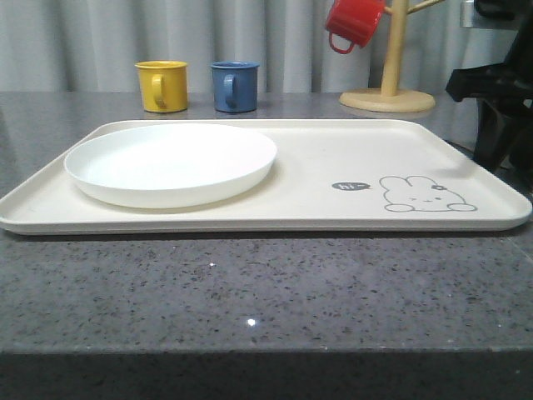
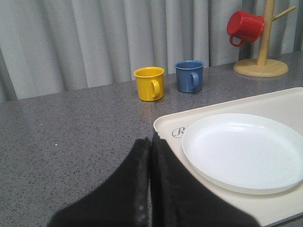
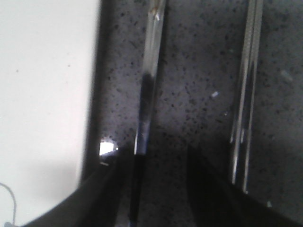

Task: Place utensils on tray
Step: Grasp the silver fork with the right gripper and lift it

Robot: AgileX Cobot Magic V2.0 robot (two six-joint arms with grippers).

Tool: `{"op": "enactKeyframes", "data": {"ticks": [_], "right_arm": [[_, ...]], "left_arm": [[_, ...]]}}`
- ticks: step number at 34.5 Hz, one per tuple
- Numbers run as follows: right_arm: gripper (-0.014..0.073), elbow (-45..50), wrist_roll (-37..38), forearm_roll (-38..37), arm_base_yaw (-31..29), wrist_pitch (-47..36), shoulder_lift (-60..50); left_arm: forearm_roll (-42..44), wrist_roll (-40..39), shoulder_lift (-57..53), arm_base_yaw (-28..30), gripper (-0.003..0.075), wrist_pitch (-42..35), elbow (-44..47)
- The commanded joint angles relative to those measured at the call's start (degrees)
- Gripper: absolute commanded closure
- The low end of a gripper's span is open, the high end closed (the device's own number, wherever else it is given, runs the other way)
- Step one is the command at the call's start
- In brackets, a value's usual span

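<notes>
In the right wrist view my right gripper [image 3: 156,156] hangs low over the grey counter, open. A shiny silver utensil handle [image 3: 147,94] lies between its fingers, close to the one nearer the tray [image 3: 42,94]; its head is out of frame. The pair of flat chopsticks [image 3: 246,94] lies outside the other finger. In the front view the cream tray [image 1: 333,158] with its rabbit drawing spans the middle, and the right arm [image 1: 500,125] stands just past its right end. My left gripper [image 2: 150,146] is shut on nothing, above the counter by the tray's corner [image 2: 165,124].
A round white plate [image 1: 171,162] lies on the tray's left half. Behind the tray stand a yellow mug [image 1: 161,85] and a blue mug [image 1: 234,86]. A red mug [image 1: 354,23] hangs on a wooden mug tree [image 1: 388,96] at the back right.
</notes>
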Motion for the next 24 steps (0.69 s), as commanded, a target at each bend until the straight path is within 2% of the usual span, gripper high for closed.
{"op": "enactKeyframes", "data": {"ticks": [1,7,15,24], "right_arm": [[0.0298,-1.75,-0.35,0.38,-0.02,-1.78,-1.47],[0.0433,-1.75,-0.35,0.64,-0.02,-1.57,-1.42],[0.0559,-1.75,-0.35,0.64,-0.02,-1.46,-1.48],[0.0580,-1.90,-0.23,0.07,-0.02,-1.36,-4.19]], "left_arm": [[-0.14,-0.69,0.55,-0.13,0.0738,-4.87,-1.61],[-0.14,-0.69,0.55,-0.13,0.0738,-4.87,-1.61],[-0.14,-0.69,0.55,-0.13,0.0738,-4.87,-1.61],[-0.14,-0.69,0.55,-0.13,0.0738,-4.87,-1.61]]}}
